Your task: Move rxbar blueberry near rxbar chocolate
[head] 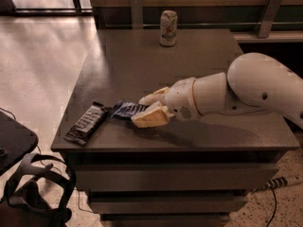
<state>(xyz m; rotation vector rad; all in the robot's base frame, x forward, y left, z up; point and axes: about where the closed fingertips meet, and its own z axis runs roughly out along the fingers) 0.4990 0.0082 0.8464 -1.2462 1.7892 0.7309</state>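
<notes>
Well, from the one camera view I had the claw (143, 109) low over the front-left part of the tabletop (189, 60), its two pale fingers opening around the right end of the rxbar blueberry (126, 109). The navy bar sat at or just above the surface; I could not tell which. Its free left end lay just beside the upper end of the rxbar chocolate (86, 123), which rested slantwise near the front-left corner.

I judged the carrying step close to done, since the two bars were already near each other. The next move called for letting the blue bar lie flat, spreading the fingers further and lifting away without dragging the wrapper or nudging the darker bar.

Room was tight to the left and front, where the chocolate bar lay close to the tabletop's edges and a push could send it over. Behind and to the right the surface was open, with only a drinks can (168, 21) well apart at the far edge.
</notes>
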